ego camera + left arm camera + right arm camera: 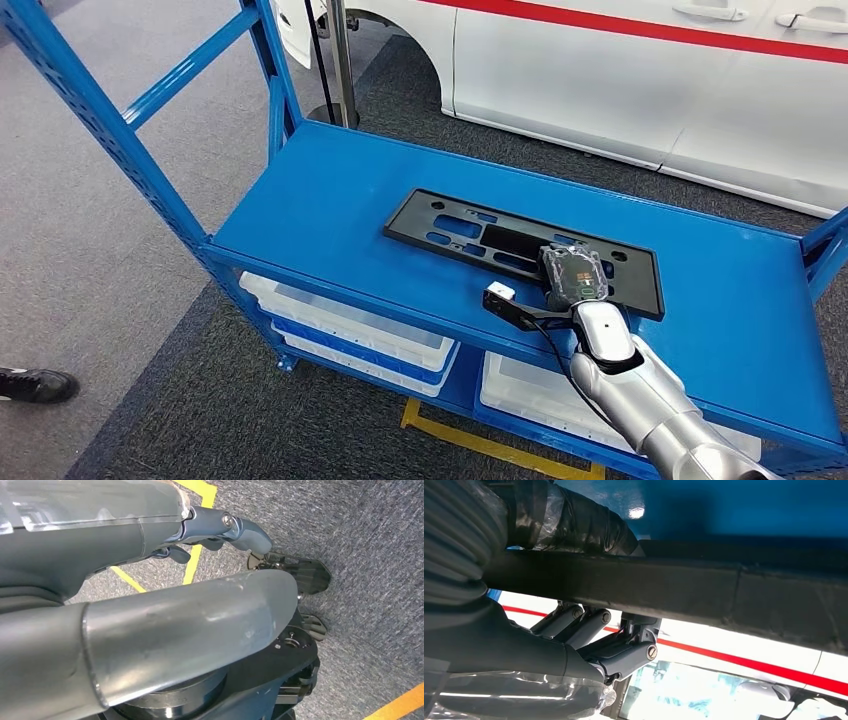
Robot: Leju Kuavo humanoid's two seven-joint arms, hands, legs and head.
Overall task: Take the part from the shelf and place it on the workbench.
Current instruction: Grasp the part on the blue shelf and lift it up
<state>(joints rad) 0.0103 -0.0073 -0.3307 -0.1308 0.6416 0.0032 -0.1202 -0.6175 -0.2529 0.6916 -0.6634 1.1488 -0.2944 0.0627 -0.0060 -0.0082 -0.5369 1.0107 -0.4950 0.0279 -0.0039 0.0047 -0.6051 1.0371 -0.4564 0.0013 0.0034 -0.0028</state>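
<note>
My right hand (573, 277) is on the black plastic part (520, 249), which lies flat on the blue shelf (330, 200), toward the shelf's near edge and about midway between its left and right ends. The part is a long, flat frame with cut-outs, and its long axis runs roughly along the shelf's length, slanting a little so that its left end sits deeper in from the near edge than its right end. My hand meets it somewhat right of its middle, over the part's near long edge. From the right wrist view I can see the part's edge (704, 587) crossing the frame with my fingers (589, 625) on one side of it and my wrapped thumb (574, 527) on the other, so I judge that hand to be grasping the part (though I cannot tell how firm the pinch is). Because I hold it somewhat right of its middle, I expect the long left end to sag or swing when lifted. My left hand (220, 530) hangs over the grey carpet (370, 540) holding nothing, its fingers loosely curled, and is much the farther of the two from the part.
</note>
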